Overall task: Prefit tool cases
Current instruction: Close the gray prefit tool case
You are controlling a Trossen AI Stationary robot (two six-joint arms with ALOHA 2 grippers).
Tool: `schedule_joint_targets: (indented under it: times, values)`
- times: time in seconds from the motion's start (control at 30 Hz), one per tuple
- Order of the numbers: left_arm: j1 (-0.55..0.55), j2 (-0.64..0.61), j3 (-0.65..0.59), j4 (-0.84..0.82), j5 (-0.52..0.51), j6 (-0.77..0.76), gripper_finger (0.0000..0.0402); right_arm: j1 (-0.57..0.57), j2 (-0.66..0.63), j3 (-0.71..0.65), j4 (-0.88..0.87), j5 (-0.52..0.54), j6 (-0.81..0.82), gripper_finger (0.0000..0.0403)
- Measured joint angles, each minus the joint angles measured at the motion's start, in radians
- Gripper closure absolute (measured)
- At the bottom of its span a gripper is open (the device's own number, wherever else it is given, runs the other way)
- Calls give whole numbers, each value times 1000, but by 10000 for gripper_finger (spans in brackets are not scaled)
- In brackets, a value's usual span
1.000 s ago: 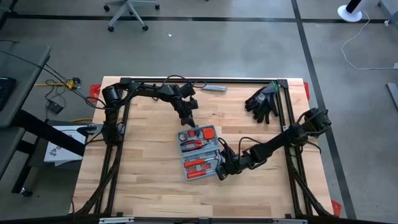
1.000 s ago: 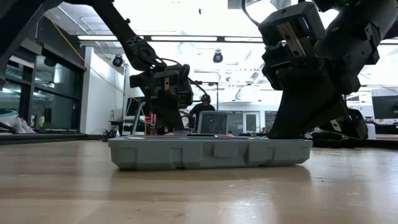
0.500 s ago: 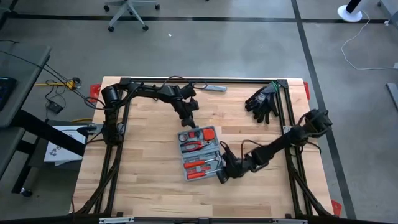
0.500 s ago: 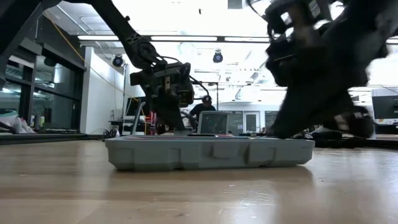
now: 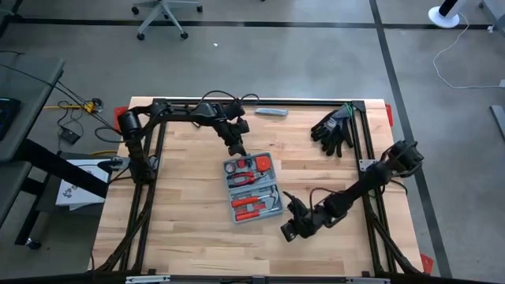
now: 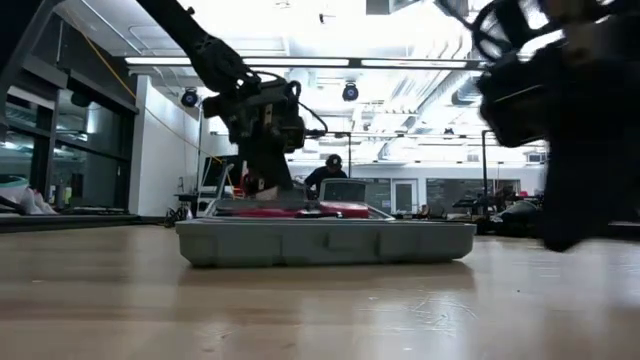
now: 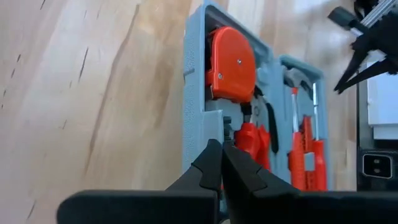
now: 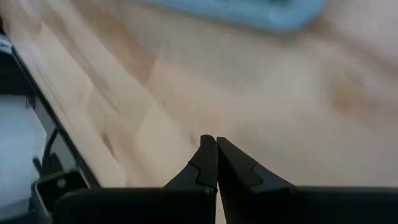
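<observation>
tool case (image 5: 252, 190) lying open and flat near the middle of the tabletop (image 5: 189, 229), grey-blue tray up, red-handled tools and a red tape measure (image 7: 231, 62) seated in the moulded recesses. looks like stiff moulded plastic, smooth on its rounded rim and probably slippery under narrow tips; likely fairly weighty with the tools loaded, so more apt to slide than lift when nudged at one corner. best taken by the raised outer wall or a corner, not by the loose tools, which could tip out of their recesses. low, shallow profile in the low view, little wall height to pinch.

left gripper (image 5: 237, 147) just beside the far short end of the case, near the tape measure corner, jaws together and empty, tips pointing down at the rim in the left wrist view. right gripper (image 5: 289, 231) off the case's near right corner, apart from it, low over bare wood, jaws together and holding nothing.

open wood on every side of the case: wide room toward the near edge and toward the left. black gloves (image 5: 333, 128) well apart at the far right, slim grey bar (image 5: 271, 112) at the far edge, neither in the way. dark frame rails (image 5: 142, 189) along the tabletop sides, well clear of the case.
</observation>
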Motion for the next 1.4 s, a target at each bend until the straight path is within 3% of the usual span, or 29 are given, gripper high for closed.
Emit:
schedule_joint_targets:
  times: [0.53,0.93,1.03,1.23,1.4]
  values:
    - [-115,-39,0,20,-73,-124,401,-180,0,0,1,-231,-321,403]
    - [-167,-68,1,74,-83,-191,401,-263,0,0,0,-333,-423,403]
    - [-160,-73,1,74,-132,-177,401,-258,0,0,3,-346,-413,403]
    - [-79,-53,1,76,-124,-101,399,-227,0,0,3,-347,-378,403]
    - [-37,-3,1,29,-66,-42,357,-218,0,0,1,-341,-373,403]
